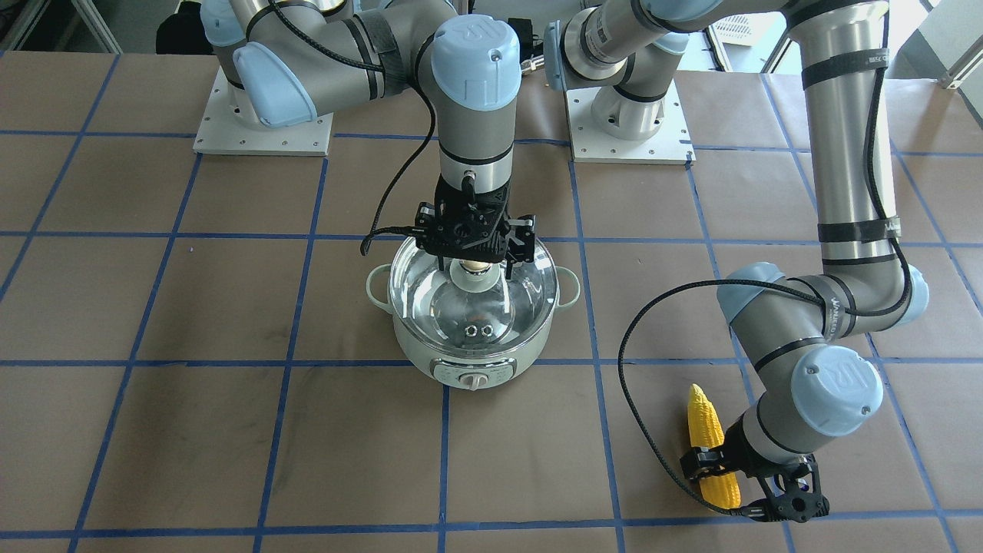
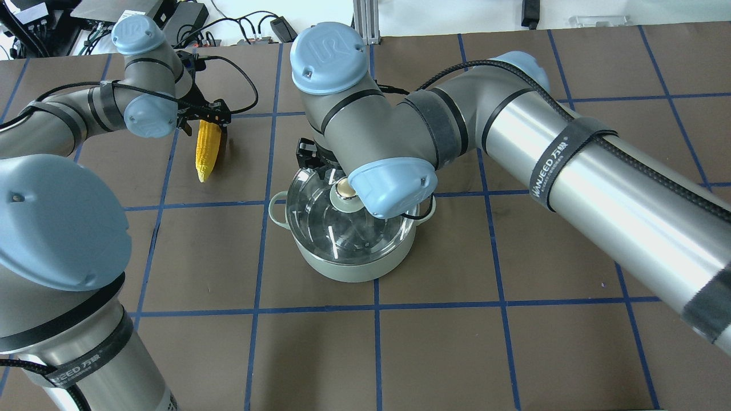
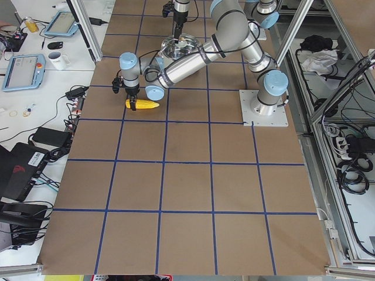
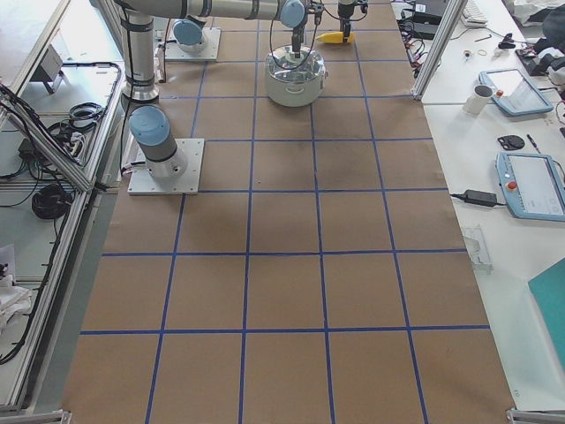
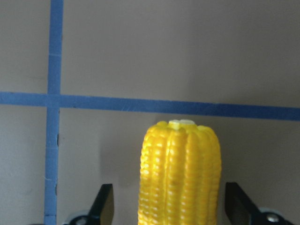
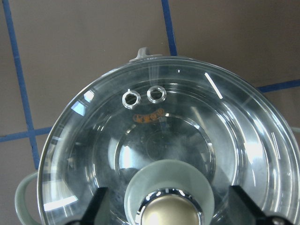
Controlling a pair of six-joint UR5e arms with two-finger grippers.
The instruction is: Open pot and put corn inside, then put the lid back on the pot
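Note:
The mint-green pot (image 1: 470,362) stands mid-table with the clear glass lid (image 1: 491,307) on it. My right gripper (image 1: 476,267) is low over the lid, open, its fingers (image 6: 97,208) on either side of the beige knob (image 6: 171,213) with gaps to it. The yellow corn (image 1: 706,426) lies on the table to my left of the pot. My left gripper (image 1: 710,465) is open around its blunt half, with fingers (image 5: 104,204) beside the corn (image 5: 180,173) and not touching it. In the overhead view the corn (image 2: 207,151) lies left of the pot (image 2: 348,268).
The table is brown with blue tape grid lines (image 1: 307,361). Both arm bases (image 1: 265,130) are bolted at the robot's edge. The right forearm (image 2: 571,165) crosses above the table beside the pot. The pot's side handles (image 1: 378,284) stick out left and right.

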